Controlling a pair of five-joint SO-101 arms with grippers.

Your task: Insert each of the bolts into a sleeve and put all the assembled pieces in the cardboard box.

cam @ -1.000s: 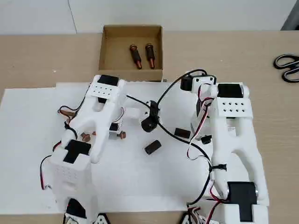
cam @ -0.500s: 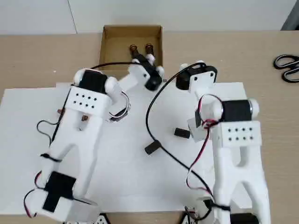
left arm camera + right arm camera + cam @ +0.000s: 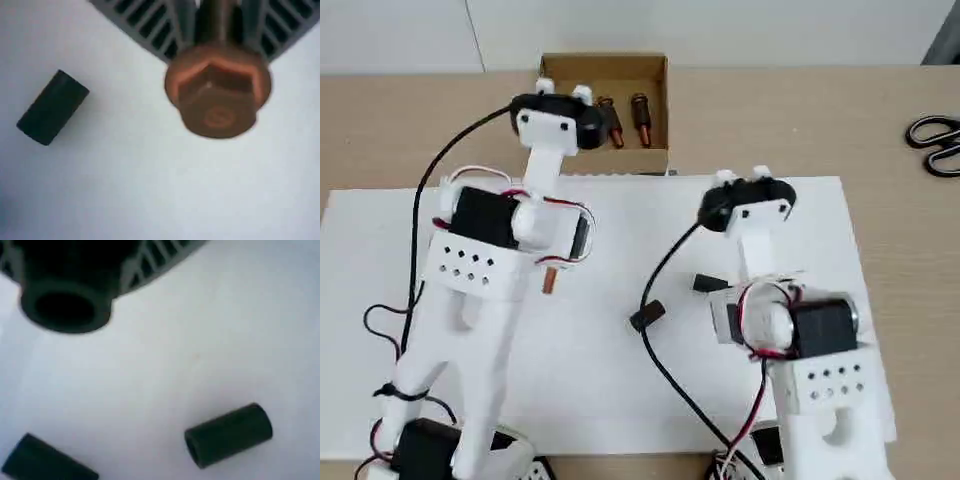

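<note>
Left arm [image 3: 460, 320] and right arm [image 3: 820, 385], 2 white shells; black servos [image 3: 485, 215], red-black cables [image 3: 660, 370].

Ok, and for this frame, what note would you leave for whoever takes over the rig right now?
Left gripper: shut on a copper-coloured hex-head bolt, over the white paper sheet.
Right gripper: shut on a black cylindrical sleeve, also over the sheet.
A loose black sleeve and a second loose sleeve lie on the sheet.
Done: two assembled bolt-and-sleeve pieces lie in the open cardboard box.
Left: push the held bolt into the held sleeve, box it, then fit bolts to the loose sleeves.
</note>
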